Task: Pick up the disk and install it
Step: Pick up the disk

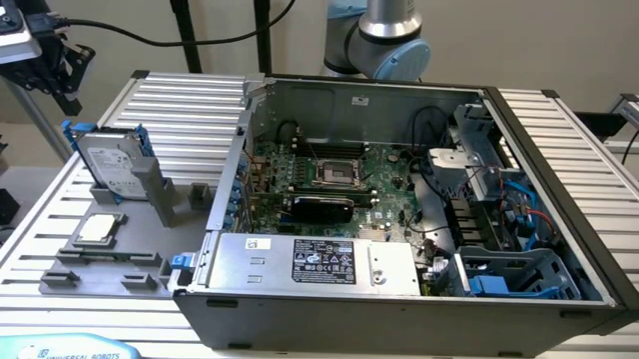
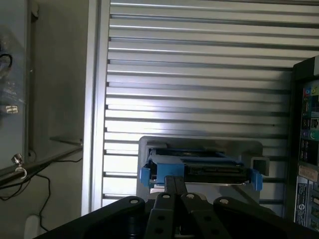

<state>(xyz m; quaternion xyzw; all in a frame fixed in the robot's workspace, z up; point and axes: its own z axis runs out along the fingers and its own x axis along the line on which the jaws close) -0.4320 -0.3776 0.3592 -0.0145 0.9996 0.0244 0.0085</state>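
The gripper (image 2: 174, 183) is closed, its two black fingers (image 2: 169, 191) pressed flat against each other with nothing between them. In the wrist view the disk (image 2: 199, 168) sits straight ahead beyond the fingertips, seen edge-on. Its blue carrier (image 2: 145, 175) shows at both ends, and it is seated in a grey holder (image 2: 199, 143) on the ribbed aluminium table (image 2: 199, 74). In the exterior view the gripper hangs high at the far corner on the exterior view's left, above the disk and clear of it. There the disk leans back in the holder with its white label facing out, near the table's edge on that side. Closer to the camera, on the same grey base, a small square silver chip (image 1: 100, 227) lies flat. To the exterior view's right of the holder stands the open computer case (image 1: 399, 321), its motherboard (image 1: 330, 176) exposed and a grey power supply (image 1: 319, 262) with a black label along its near side.
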